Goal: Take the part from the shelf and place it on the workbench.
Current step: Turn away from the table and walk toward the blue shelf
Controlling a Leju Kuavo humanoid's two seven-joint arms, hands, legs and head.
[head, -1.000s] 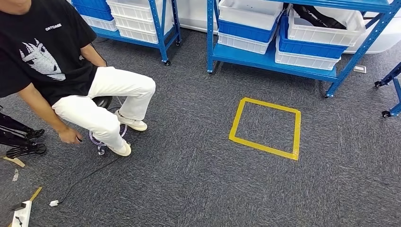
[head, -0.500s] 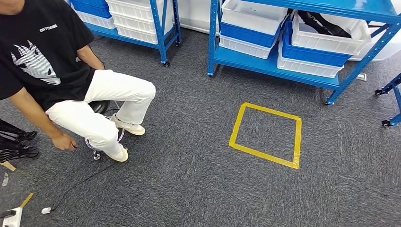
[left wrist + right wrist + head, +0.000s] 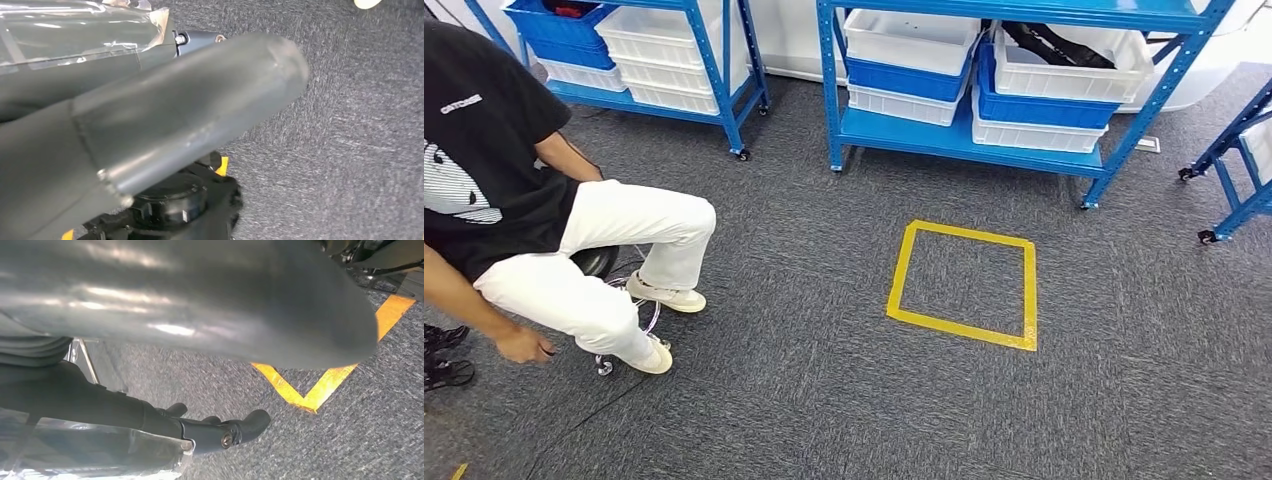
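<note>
Blue shelf (image 3: 984, 140) ahead, holding white and blue bins (image 3: 1064, 70); part itself not discernible. Yellow tape square (image 3: 962, 284) on carpet. Seated person (image 3: 554, 240) at left. Left robot hand (image 3: 150, 130) state unclear; right robot hand (image 3: 220, 432) fingers curled, empty.

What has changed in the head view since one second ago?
The camera has turned: the whole scene slid left and down in the picture, so the yellow tape square, the blue shelf and the seated person keep their places on the carpet. Another shelf shows at the right edge.
</note>
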